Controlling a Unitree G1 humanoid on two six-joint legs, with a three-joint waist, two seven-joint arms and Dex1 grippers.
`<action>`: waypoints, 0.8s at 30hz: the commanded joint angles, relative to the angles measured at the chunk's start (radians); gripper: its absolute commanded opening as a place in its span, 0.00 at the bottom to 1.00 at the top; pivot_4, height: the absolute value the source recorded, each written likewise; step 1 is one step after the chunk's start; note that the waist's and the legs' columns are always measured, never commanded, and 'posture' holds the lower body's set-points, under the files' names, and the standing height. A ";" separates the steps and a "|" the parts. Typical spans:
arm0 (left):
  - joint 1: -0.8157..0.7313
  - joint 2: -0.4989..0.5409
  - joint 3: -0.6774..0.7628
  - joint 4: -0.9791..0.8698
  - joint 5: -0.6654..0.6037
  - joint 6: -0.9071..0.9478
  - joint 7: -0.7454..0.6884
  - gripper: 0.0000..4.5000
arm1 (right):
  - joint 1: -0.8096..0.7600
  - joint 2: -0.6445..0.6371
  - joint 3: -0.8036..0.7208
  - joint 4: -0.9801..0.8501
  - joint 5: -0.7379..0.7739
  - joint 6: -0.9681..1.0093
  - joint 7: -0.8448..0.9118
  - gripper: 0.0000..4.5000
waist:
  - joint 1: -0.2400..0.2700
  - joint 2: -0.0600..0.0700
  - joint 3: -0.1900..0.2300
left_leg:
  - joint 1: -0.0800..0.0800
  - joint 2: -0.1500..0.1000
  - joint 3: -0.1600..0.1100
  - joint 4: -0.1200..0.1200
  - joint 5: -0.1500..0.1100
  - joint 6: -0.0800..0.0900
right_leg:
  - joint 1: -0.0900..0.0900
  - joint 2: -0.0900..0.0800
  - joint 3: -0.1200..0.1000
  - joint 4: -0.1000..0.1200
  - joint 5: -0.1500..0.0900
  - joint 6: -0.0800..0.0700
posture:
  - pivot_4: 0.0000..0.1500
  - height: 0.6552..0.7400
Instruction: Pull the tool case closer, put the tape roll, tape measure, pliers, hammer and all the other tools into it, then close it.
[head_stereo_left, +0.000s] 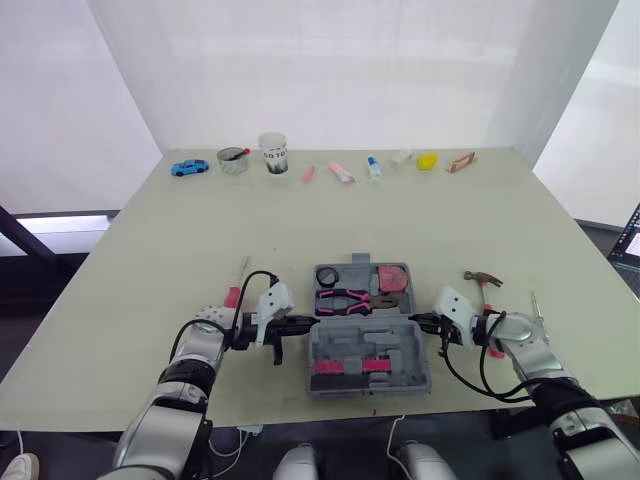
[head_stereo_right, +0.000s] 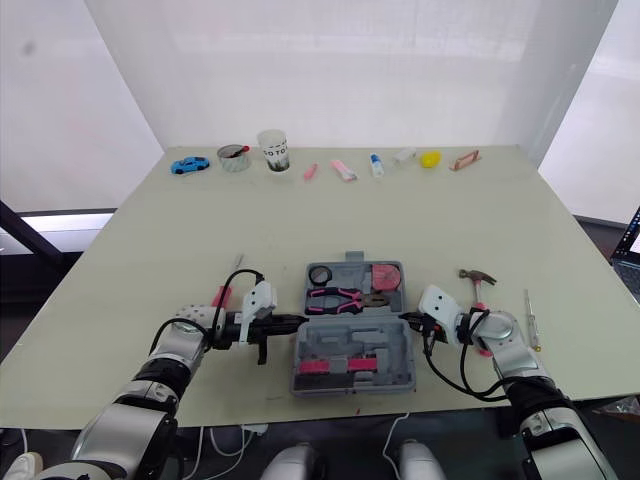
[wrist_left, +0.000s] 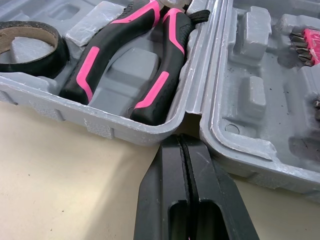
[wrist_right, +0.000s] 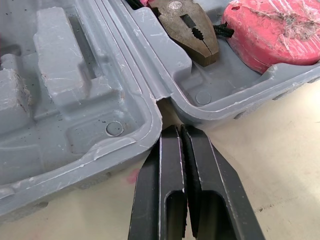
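The grey tool case (head_stereo_left: 368, 341) lies open near the table's front edge. Its far half holds the black tape roll (head_stereo_left: 330, 277), the pink-and-black pliers (head_stereo_left: 345, 299) and the pink tape measure (head_stereo_left: 393, 278). The near half carries pink bit holders. My left gripper (head_stereo_left: 309, 322) is shut, its tips at the case's left hinge notch (wrist_left: 183, 142). My right gripper (head_stereo_left: 416, 320) is shut too, tips at the right hinge notch (wrist_right: 175, 131). The hammer (head_stereo_left: 485, 279) lies right of the case, by my right wrist. A pink-handled screwdriver (head_stereo_left: 234, 292) lies to the left, behind my left wrist.
A thin screwdriver (head_stereo_left: 537, 308) lies at the far right near the table edge. Along the back edge stand a blue toy car (head_stereo_left: 189, 167), a tin (head_stereo_left: 233, 160), a cup (head_stereo_left: 273, 152), a yellow object (head_stereo_left: 427, 160) and several small items.
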 joint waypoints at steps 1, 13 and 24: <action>0.003 -0.030 -0.027 -0.007 0.013 -0.003 -0.017 0.00 | -0.028 0.025 0.001 -0.010 0.008 -0.040 -0.019 0.03 | 0.000 0.000 0.000 | 0.000 0.000 0.000 0.000 0.000 0.000 | 0.000 0.000 0.000 0.000 0.000 0.000 | 1.00 1.00; 0.000 -0.030 -0.027 -0.002 0.017 -0.002 -0.016 0.00 | -0.027 0.024 0.012 -0.011 0.020 -0.006 0.015 0.03 | 0.000 0.000 0.000 | 0.000 0.000 0.000 0.000 0.000 0.000 | 0.000 0.000 0.000 0.000 0.000 0.000 | 1.00 1.00; 0.005 -0.033 -0.026 -0.002 0.016 -0.002 -0.014 0.00 | 0.011 0.007 0.028 -0.088 0.032 0.107 0.070 0.03 | 0.002 0.000 0.000 | 0.000 0.000 0.000 -0.002 0.000 0.000 | 0.000 0.000 0.000 -0.001 0.000 0.000 | 1.00 1.00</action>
